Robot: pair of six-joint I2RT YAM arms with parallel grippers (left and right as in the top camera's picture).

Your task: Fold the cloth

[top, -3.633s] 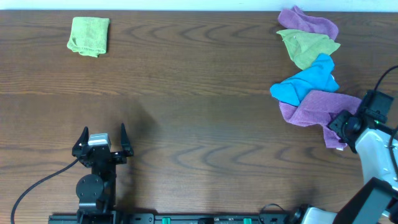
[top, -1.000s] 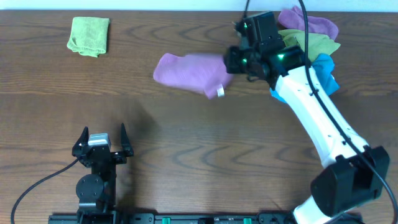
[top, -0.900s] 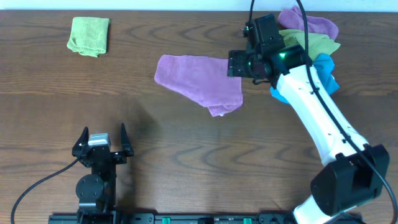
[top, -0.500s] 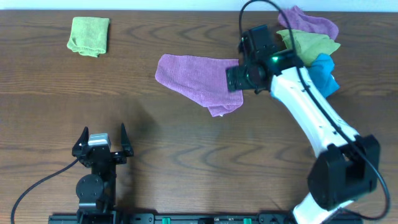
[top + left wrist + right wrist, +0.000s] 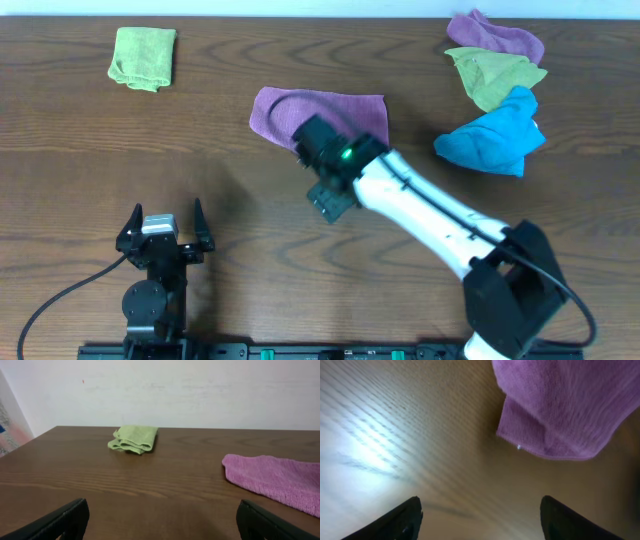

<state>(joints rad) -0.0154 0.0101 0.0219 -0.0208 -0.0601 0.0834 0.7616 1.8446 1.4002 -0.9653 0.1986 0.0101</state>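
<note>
Moved since half a second back: the right gripper (image 5: 327, 196), off the right edge of the purple cloth (image 5: 340, 106) and down toward the frame's centre, now beside the cloth's lower edge. Upper outline of the cloth unshifted, spread flat in the upper middle of the surface (image 5: 250, 270), lower part hidden under the white arm (image 5: 420, 205). Holds nothing; jaws apart. At lower left, the left gripper (image 5: 167, 215), parked, jaws likewise spread and empty, well apart from the cloth. In the upper left corner, a folded green cloth (image 5: 143, 57); at upper right, a heap of purple, green and blue cloths (image 5: 495, 75), apart from the work.

Left wrist view: looks across bare wood, with the left gripper (image 5: 165, 522) showing only two dark tips at the bottom corners, wide apart. Puts the purple cloth (image 5: 277, 477) at the right edge and the folded green cloth (image 5: 132, 439) left of centre, farther back.

Right wrist view: looks down on a rounded corner of the purple cloth (image 5: 560, 405) in the upper right, seemingly doubled over. Shows the right gripper (image 5: 480, 520) as dark tips at bottom left and right, spread, off the fabric.

Likely trouble from here: closing on that doubled corner and catching both layers, so folding a lump rather than an edge. Also dragging the whole cloth over smooth wood, with no second gripper pinning it. Could miss the hem altogether, jaws sitting beside it and not over it.
</note>
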